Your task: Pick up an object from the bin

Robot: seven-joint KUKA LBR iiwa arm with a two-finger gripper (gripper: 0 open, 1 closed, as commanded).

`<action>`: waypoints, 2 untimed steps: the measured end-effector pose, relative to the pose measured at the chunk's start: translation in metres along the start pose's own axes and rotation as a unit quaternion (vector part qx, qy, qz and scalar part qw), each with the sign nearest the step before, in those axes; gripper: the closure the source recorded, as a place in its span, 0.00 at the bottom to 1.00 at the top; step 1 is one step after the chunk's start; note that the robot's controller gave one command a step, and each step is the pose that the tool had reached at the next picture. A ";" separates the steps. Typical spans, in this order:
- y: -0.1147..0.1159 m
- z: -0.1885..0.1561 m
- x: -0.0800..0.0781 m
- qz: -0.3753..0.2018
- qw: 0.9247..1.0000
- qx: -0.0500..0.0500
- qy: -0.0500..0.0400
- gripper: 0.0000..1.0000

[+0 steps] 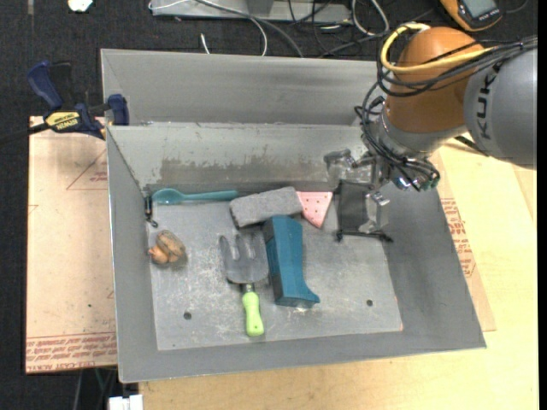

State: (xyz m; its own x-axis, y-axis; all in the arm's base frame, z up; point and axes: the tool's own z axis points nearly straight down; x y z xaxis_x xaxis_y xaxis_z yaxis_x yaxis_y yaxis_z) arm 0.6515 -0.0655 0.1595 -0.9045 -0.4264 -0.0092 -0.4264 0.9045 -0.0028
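My gripper (360,231) hangs low over the bin floor at the back right, its fingers a little apart with nothing between them. Just to its left a pink triangular piece (317,206) lies flat, apart from the fingers. Left of that a grey oblong block (265,205) rests partly over the top end of a blue-teal boxy tool (288,263), which lies lengthwise in the middle of the bin.
A grey fork-shaped spatula (241,261) with a green handle lies left of the blue tool. A teal spoon-like stick (190,196) lies along the back wall, and a brown lump (167,248) sits near the left wall. The arm comes in from the right over the rim.
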 end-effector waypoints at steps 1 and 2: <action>0.052 0.005 -0.009 0.019 1.000 0.000 -0.001 0.00; 0.029 0.021 -0.005 0.028 1.000 -0.001 -0.003 0.00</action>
State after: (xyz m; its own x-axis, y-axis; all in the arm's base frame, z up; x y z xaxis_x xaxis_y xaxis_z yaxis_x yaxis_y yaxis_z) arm 0.6437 -0.0374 0.1381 -0.9267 -0.3754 -0.0154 -0.3754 0.9268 0.0002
